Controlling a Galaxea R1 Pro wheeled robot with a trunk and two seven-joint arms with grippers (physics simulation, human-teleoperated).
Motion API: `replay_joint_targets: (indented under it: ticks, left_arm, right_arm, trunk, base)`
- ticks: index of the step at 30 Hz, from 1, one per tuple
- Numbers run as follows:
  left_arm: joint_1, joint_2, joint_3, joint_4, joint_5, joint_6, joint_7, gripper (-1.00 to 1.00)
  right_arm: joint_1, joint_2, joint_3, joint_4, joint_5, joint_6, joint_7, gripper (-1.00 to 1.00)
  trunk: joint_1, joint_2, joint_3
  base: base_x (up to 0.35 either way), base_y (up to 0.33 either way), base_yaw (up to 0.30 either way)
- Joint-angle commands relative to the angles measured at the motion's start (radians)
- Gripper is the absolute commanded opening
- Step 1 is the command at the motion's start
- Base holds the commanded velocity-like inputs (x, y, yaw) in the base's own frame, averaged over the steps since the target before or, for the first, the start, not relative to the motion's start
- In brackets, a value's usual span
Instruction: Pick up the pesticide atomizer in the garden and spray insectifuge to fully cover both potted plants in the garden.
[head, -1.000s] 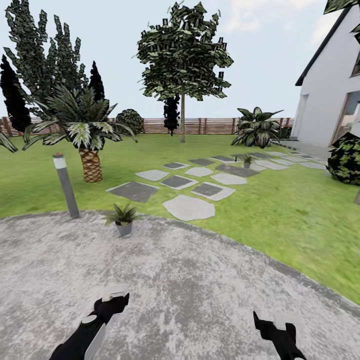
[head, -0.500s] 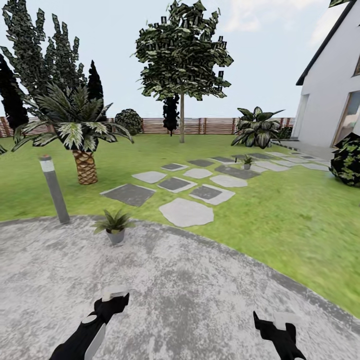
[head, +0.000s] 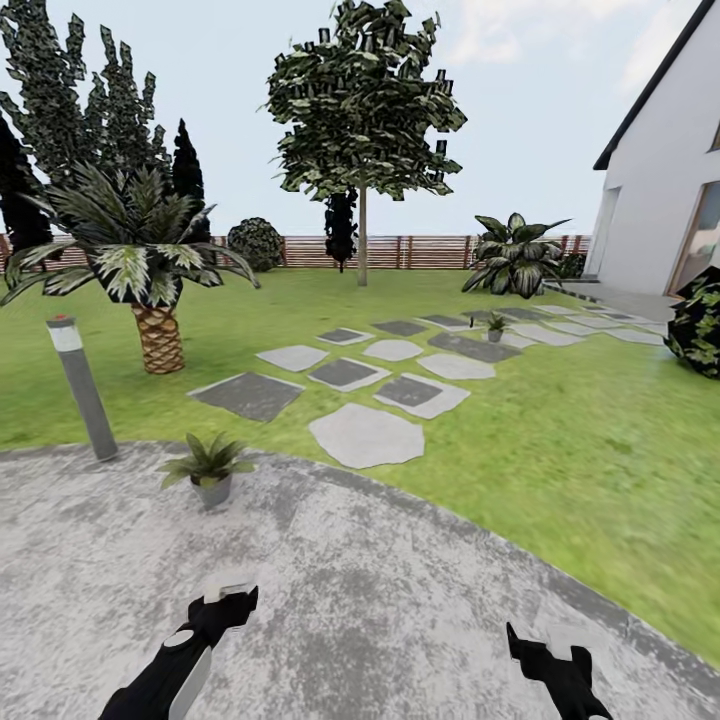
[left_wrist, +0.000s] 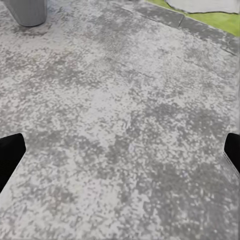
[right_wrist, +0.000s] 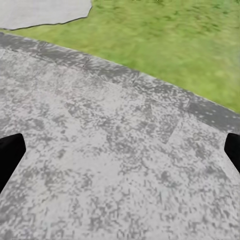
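The garden lawn (head: 560, 420) lies ahead, past the round grey patio (head: 380, 580) under me. One potted plant (head: 209, 468), green pointed leaves in a grey pot, stands at the patio's edge, ahead and left of my left gripper (head: 228, 600). Its pot (left_wrist: 27, 10) also shows in the left wrist view. A second potted plant (head: 494, 325) sits far off among the stepping stones. Both the left gripper (left_wrist: 120, 152) and the right gripper (head: 545, 640) (right_wrist: 120, 150) hang open over bare paving with nothing in them. The pesticide atomizer is the small dark upright thing just left of that second plant.
A grey bollard lamp (head: 80, 390) stands left of the near plant, with a palm (head: 140, 260) behind it. Stepping stones (head: 365, 435) lead across the grass toward a white house (head: 660, 200). A dark shrub (head: 700, 325) is at right. A slat fence (head: 420, 250) closes the back.
The whole view has shifted: the near potted plant, lamp and palm now sit lower and further left, so the camera has moved forward. Both grippers keep their place in the picture.
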Motion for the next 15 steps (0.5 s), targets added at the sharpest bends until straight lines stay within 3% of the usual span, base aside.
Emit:
replay_joint_targets:
  ticks: [1, 15]
  left_arm:
    - [0.0, 0.0, -0.001, 0.0, 0.011, -0.001, 0.001, 1.0]
    - [0.0, 0.0, -0.001, 0.0, 0.011, -0.001, 0.001, 1.0]
  right_arm:
    - [-0.001, 0.0, 0.0, 0.0, 0.0, -0.003, -0.001, 1.0]
    - [-0.001, 0.0, 0.0, 0.001, -0.001, -0.002, -0.002, 1.0]
  trunk:
    - [0.0, 0.0, -0.001]
    - [0.0, 0.0, -0.001]
  base:
    - [0.332, -0.125, 0.0]
    - [0.332, -0.127, 0.0]
